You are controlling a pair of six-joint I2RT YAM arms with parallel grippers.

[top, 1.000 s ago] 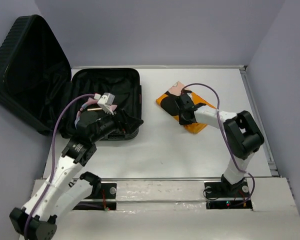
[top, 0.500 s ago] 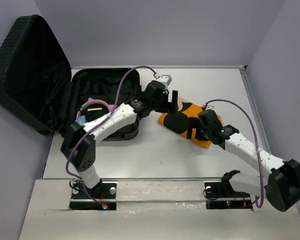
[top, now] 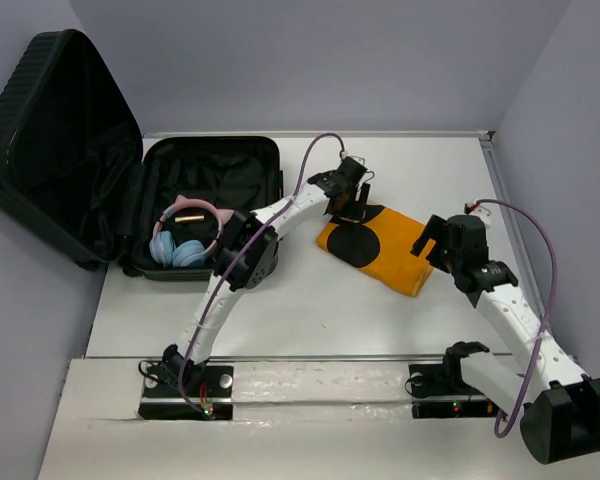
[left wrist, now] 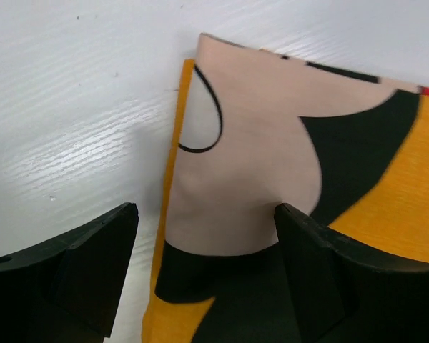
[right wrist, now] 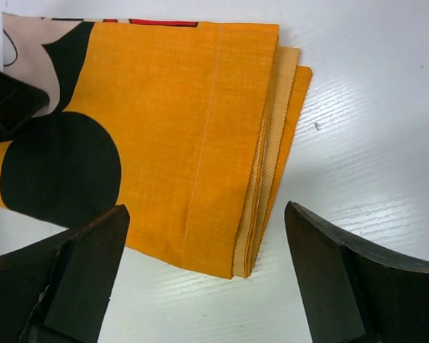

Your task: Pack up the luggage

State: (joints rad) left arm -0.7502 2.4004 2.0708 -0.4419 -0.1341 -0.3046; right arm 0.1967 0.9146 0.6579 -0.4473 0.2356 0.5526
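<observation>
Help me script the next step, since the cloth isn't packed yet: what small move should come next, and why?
Probably lower the left hand and close it on the cloth's edge. Its jaws stand open, one finger over the table, one over the cloth, which lies flat outside the luggage. The right hand is open too, holding nothing.
</observation>
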